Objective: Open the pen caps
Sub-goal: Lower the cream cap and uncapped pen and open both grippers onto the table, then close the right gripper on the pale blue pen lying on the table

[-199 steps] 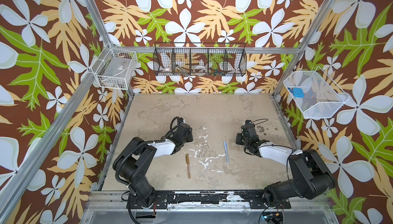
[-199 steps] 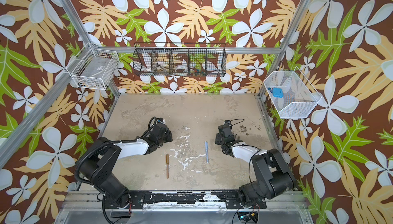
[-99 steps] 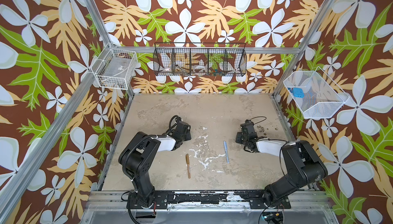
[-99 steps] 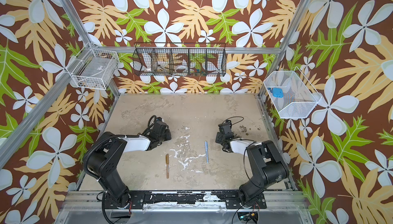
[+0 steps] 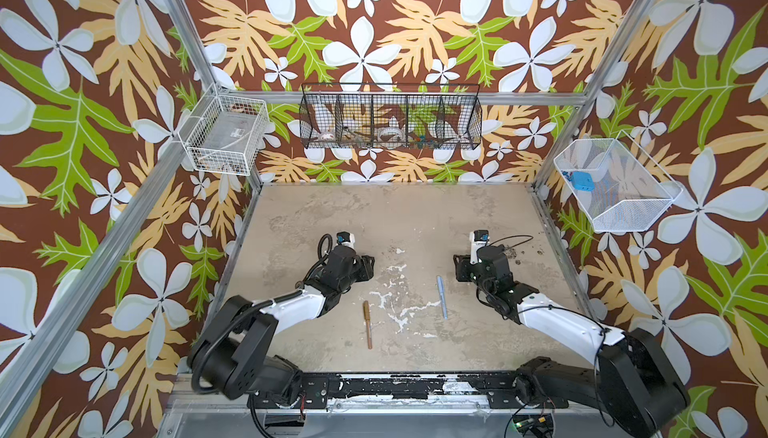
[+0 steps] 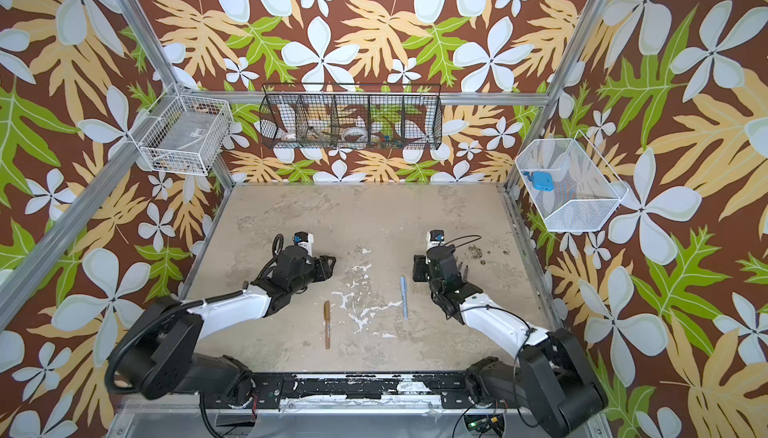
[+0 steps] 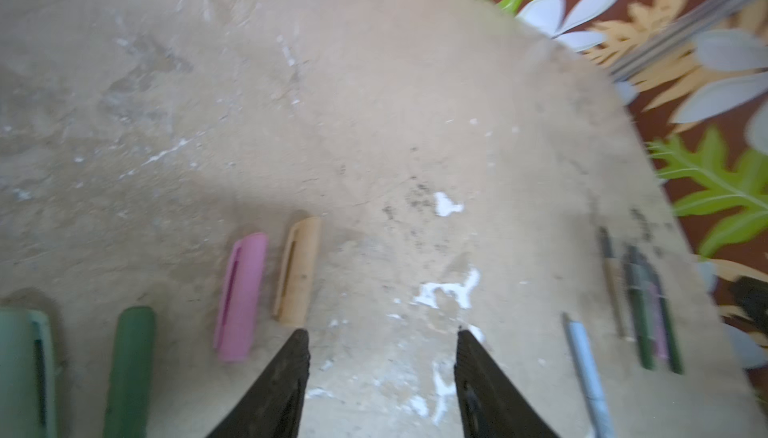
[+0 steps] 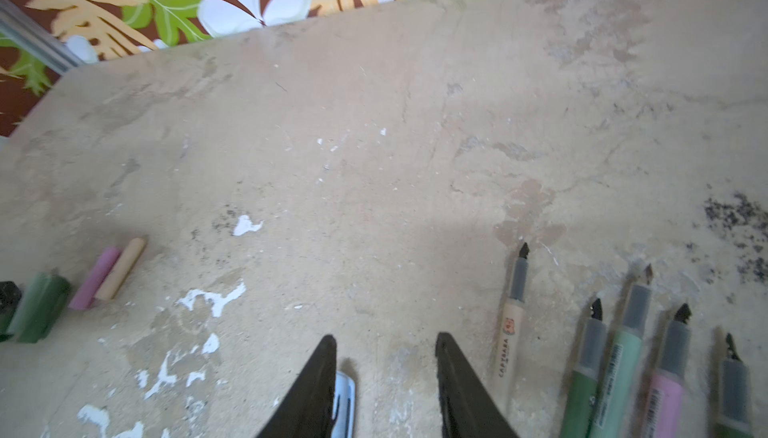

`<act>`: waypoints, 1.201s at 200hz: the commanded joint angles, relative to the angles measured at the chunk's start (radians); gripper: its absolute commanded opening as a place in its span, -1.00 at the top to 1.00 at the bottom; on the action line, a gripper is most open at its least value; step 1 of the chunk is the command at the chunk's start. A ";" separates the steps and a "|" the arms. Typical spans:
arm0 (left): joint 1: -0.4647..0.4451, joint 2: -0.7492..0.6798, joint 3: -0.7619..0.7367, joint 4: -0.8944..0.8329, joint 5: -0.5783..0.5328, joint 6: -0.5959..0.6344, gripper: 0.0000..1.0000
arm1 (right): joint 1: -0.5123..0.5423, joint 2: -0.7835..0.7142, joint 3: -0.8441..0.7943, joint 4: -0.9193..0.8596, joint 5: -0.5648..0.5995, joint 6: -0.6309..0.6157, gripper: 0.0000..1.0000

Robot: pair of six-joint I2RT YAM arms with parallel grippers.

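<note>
The left jaws stand wide and the right jaws a bit apart; both hold nothing. Pulled-off pen caps [image 7: 129, 369], like the pink cap [image 7: 241, 296] and beige cap [image 7: 297, 269], lie in a row by the left jaws. The brown pen [image 5: 367, 323] and blue pen [image 5: 441, 296] still wear caps, so I think one needs grabbing at both ends next. Both arms reach low, pointing inward

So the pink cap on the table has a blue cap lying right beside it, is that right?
Not quite: beside the pink cap lies a beige cap, not a blue one. The left wrist view shows them side by side on the table.
</note>
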 commanded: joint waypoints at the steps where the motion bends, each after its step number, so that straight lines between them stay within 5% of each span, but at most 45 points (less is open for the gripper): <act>1: -0.030 -0.096 -0.053 0.157 0.038 0.020 -0.18 | 0.021 -0.041 -0.017 0.017 -0.065 -0.017 0.21; 34: -0.044 -0.146 -0.104 0.291 0.146 0.036 -0.20 | 0.117 0.009 0.043 -0.117 -0.040 0.008 0.18; 95: -0.056 0.014 -0.025 0.297 0.308 0.057 -0.20 | 0.217 0.273 0.227 -0.365 0.128 0.074 0.21; 170: -0.057 0.055 -0.001 0.271 0.312 0.067 -0.20 | 0.221 0.356 0.263 -0.408 0.103 0.063 0.18; 240: -0.057 0.044 -0.002 0.267 0.311 0.067 -0.20 | 0.221 0.443 0.296 -0.424 0.107 0.047 0.38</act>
